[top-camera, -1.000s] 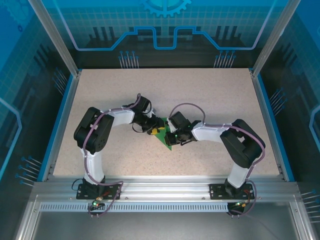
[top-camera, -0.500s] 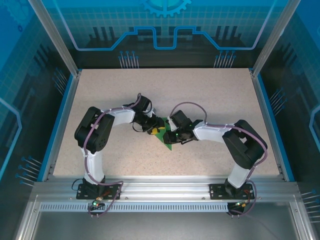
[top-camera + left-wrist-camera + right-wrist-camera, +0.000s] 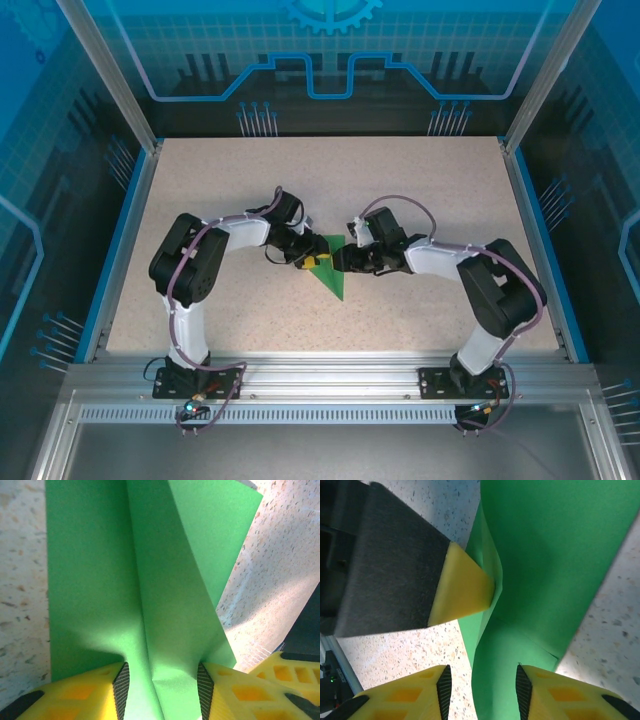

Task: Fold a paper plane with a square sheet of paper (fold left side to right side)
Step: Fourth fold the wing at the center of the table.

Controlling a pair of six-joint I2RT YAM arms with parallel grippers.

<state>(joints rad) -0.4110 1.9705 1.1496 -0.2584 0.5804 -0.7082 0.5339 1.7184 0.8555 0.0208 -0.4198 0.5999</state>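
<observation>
The square sheet of paper (image 3: pixel 331 277) is bright green and lies mid-table, folded into a creased wedge with its point toward the near edge, a paper plane taking shape. My left gripper (image 3: pixel 312 261) rests on its left edge. In the left wrist view its jaws (image 3: pixel 162 692) stand apart, with the paper (image 3: pixel 100 580) and a raised crease running between the pads. My right gripper (image 3: pixel 347 259) sits at the paper's right edge. Its jaws (image 3: pixel 482 692) are open with green paper (image 3: pixel 555 555) lying loose between them. A yellow fingertip (image 3: pixel 465 587) of the left gripper touches the fold.
Speckled beige tabletop (image 3: pixel 420 190) extends on all sides, bounded by blue rails and an aluminium frame (image 3: pixel 330 375) at the near edge. Both arms bend inward, their wrists nearly meeting over the paper. One yellow finger (image 3: pixel 285 672) of the right gripper shows beside the left jaws.
The right gripper has opened and lifted off the top of the paper, so more green shows. The left arm and the paper have stayed put.
</observation>
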